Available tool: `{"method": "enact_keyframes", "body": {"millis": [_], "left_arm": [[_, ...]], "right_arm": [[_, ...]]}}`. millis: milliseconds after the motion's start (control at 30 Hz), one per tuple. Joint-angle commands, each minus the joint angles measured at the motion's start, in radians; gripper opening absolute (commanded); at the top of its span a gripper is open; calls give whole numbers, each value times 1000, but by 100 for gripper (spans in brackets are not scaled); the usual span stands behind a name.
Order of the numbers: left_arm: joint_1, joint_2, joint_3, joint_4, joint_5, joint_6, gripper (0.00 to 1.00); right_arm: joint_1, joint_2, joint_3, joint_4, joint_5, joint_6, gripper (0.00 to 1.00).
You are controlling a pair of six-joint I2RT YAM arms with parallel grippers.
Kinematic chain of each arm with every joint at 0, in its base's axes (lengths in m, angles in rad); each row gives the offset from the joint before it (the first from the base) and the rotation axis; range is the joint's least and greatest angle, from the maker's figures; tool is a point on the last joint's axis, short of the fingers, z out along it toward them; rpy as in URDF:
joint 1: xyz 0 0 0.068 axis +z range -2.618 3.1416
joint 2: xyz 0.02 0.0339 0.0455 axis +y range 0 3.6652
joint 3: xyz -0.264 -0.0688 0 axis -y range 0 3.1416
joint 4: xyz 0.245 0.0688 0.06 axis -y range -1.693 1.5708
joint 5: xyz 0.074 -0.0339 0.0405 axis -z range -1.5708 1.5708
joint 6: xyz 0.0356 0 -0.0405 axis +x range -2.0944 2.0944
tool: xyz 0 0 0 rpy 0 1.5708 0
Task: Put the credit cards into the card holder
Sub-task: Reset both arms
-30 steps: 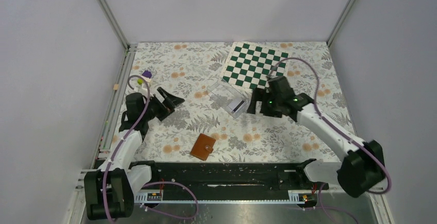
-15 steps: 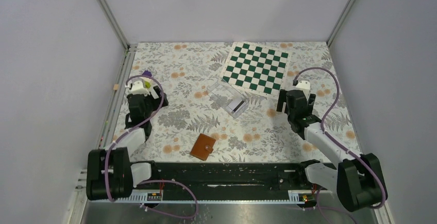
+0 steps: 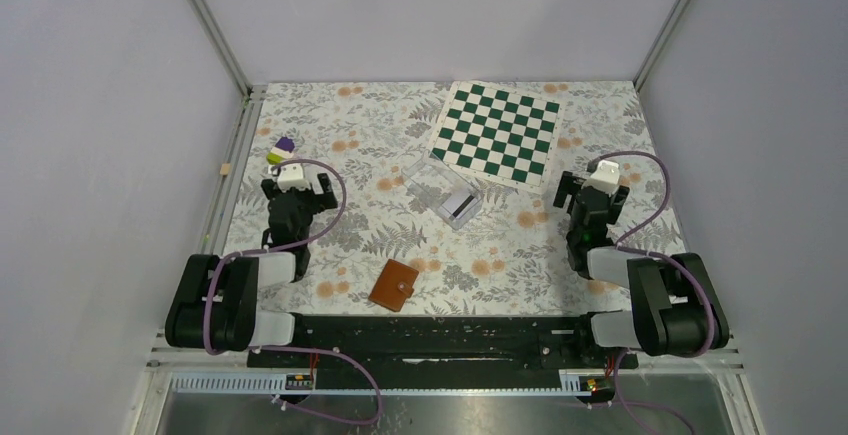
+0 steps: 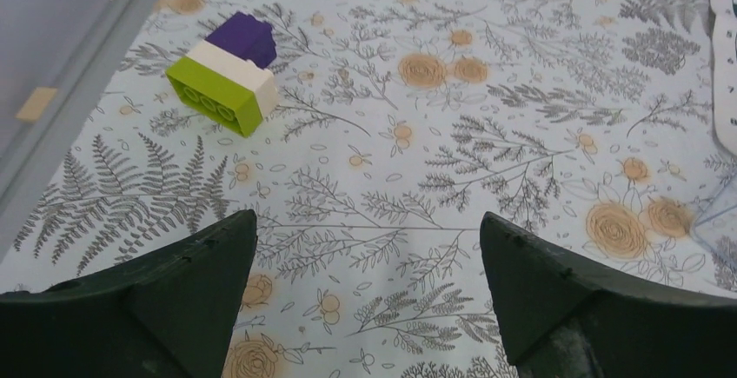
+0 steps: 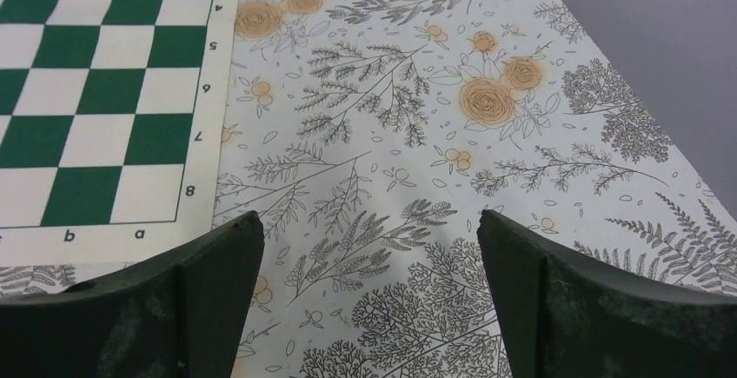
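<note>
Left fingers (image 4: pixel 156 300) were spread wide, nothing gripped, only bare floral counter (image 3: pixel 350 145) seen between them. Right fingers (image 5: pixel 156 308) were the same: released and nothing held. A stacked green/white/purple brick (image 4: pixel 224 74) lay ahead of the left pair, well apart. The corner of the chessboard (image 5: pixel 87 91) lay ahead-left of the right pair. Both arms were still drawing back over the left and right sides, well clear of the middle of the counter. The task items were found there: a white card with a dark stripe (image 3: pixel 460 202) lay at the near-right end of a clear plastic holder (image 3: pixel 432 183), just below the chessboard. Whether the card was fully seated, half in, or only resting on top couldn't be told from the top view, and no card count could be made. A closed brown wallet (image 3: pixel 394 285) lay nearer the bases, apart from both. The scene fitted either cards already housed and the arms drawing back, or a card left only partway in. Risks: if only partly seated, the card could be knocked loose by any nudge. The clear plastic looked light and would likely be shoved across the counter rather than take a card. Its edges were poorly visible, so misalignment was plausible.
</note>
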State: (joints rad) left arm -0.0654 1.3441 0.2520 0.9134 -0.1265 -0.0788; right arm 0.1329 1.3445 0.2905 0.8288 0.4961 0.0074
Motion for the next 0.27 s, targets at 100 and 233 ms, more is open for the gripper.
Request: {"method": "enact_keyframes", "body": {"millis": [100, 233], "left_arm": [[-5, 2, 0, 124, -44, 28, 99], [-4, 2, 0, 123, -42, 28, 99]], "right_arm": [[-32, 16, -27, 190, -84, 46, 99], [-32, 16, -27, 191, -89, 45, 99]]}}
